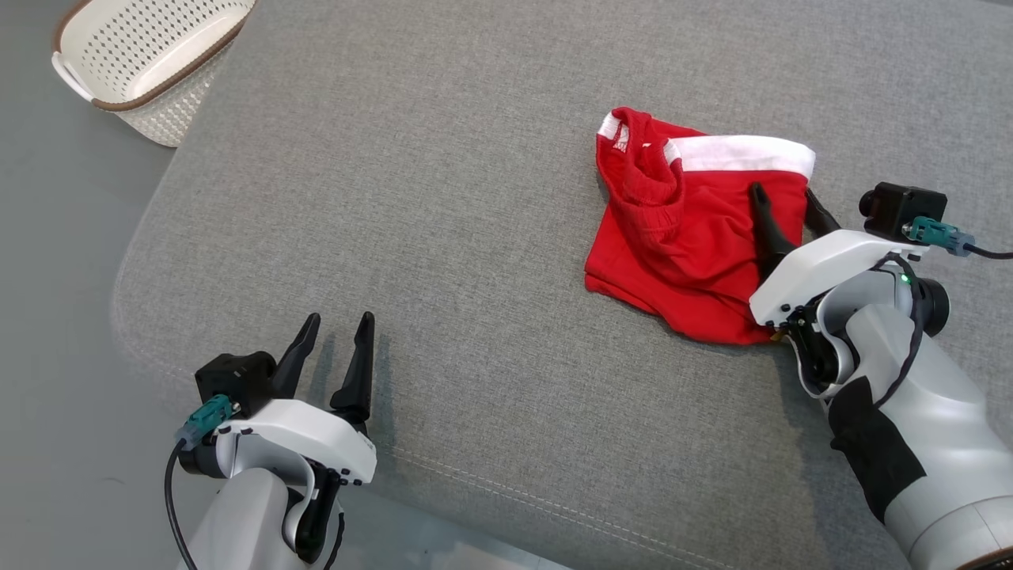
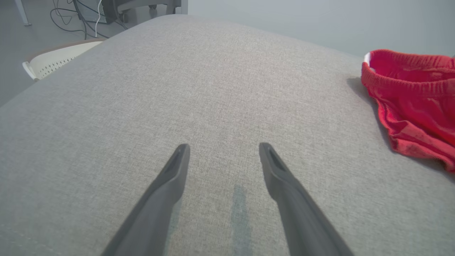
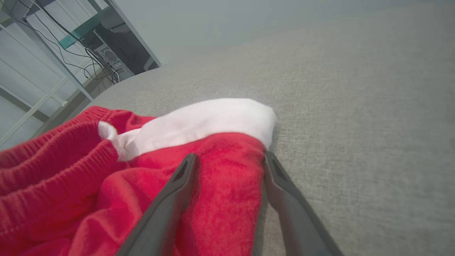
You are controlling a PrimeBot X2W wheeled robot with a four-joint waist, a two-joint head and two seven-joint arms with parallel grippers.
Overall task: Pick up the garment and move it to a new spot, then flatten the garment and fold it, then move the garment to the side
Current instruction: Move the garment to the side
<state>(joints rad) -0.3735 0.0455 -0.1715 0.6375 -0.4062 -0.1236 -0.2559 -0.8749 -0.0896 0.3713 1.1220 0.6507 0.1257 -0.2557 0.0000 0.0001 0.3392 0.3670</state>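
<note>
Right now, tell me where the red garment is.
In the head view, the red garment lies right of centre on the grey cushion, with the right end effector straddling its right edge.

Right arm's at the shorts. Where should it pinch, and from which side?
Likely the right side edge of the red shorts, just under the white side stripe, coming from the right: that edge lies flat, and the open right gripper straddles it.

High head, low wrists, shared garment
</note>
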